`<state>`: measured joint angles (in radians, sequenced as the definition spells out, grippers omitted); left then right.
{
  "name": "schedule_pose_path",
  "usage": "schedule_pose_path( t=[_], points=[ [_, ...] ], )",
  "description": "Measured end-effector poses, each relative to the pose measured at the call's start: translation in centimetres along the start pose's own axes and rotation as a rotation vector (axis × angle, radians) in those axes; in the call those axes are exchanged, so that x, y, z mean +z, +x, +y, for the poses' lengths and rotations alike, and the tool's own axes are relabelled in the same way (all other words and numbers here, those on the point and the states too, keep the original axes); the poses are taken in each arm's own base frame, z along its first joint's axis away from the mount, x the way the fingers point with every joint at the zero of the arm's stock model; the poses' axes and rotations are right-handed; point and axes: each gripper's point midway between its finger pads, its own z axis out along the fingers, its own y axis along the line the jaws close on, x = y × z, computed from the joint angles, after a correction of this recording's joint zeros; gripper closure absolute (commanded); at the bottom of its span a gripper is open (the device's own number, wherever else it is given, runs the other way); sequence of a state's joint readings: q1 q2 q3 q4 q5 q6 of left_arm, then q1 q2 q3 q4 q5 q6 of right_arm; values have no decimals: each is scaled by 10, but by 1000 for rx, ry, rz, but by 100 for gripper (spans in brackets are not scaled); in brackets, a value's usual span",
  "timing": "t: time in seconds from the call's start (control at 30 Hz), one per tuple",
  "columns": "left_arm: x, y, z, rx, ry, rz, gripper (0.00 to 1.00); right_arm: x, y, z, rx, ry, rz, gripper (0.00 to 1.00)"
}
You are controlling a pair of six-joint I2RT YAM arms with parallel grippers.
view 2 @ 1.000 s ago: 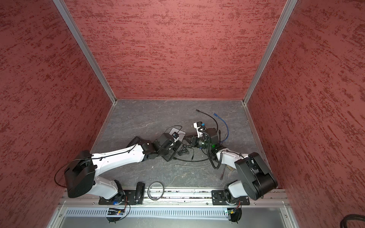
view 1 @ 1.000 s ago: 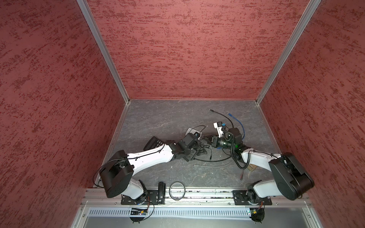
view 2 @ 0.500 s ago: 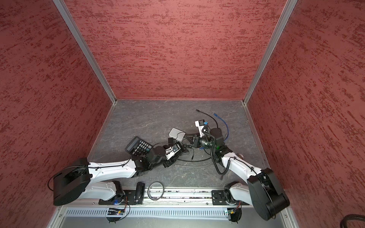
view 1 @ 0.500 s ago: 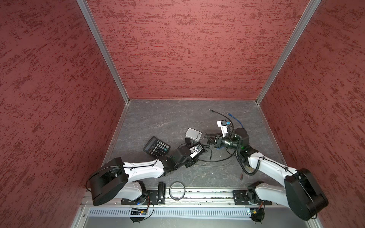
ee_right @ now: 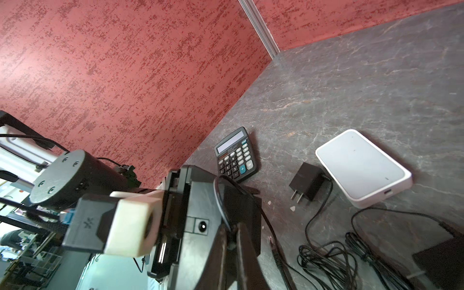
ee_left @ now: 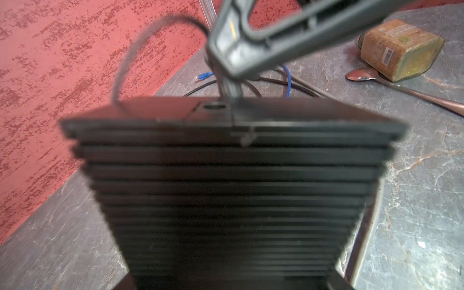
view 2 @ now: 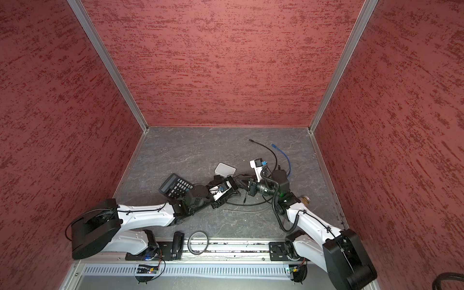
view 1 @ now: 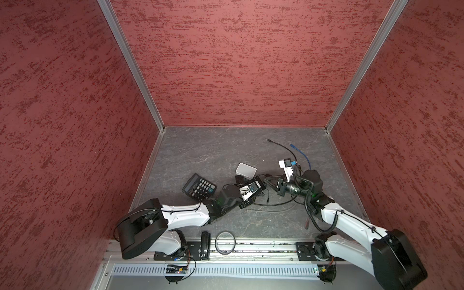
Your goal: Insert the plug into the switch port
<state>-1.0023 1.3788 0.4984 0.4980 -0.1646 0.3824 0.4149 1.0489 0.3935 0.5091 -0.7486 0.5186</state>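
Observation:
My left gripper is closed on the black ribbed switch, which fills the space between its jaws. The switch's round port faces my right gripper and shows as an open hole. My right gripper is shut on the thin black plug with its cable looping away. The plug meets the switch's face just beside the port. In both top views the two grippers meet at mid-table, the right gripper tip to tip with the left gripper.
A black calculator lies left of the grippers and a white flat box behind them. A black power adapter and coiled cables lie nearby. A blue cable, a brown tin and a spoon sit to the right.
Both arms have lifted their grippers and swung outward at the elbows. The left arm has come off the calculator, which now shows fully. Both grips look unchanged.

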Motion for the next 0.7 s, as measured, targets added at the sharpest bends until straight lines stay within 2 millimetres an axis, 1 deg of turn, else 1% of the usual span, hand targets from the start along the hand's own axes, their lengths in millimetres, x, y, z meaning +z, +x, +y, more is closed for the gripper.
schedule_pose_path(
  t=[0.13, 0.3, 0.5, 0.7],
  points=[
    [2, 4, -2, -4, 8, 8, 97, -6, -11, 7, -48, 4, -40, 92],
    [4, 6, 0, -20, 5, 12, 97, -6, -16, 12, -80, -3, -42, 92],
    [5, 4, 5, -52, 3, 1, 97, -5, -9, 11, -89, -7, -13, 91],
    [5, 3, 2, -64, 16, -4, 98, -2, -3, 13, -86, -14, 7, 91]
  ],
)
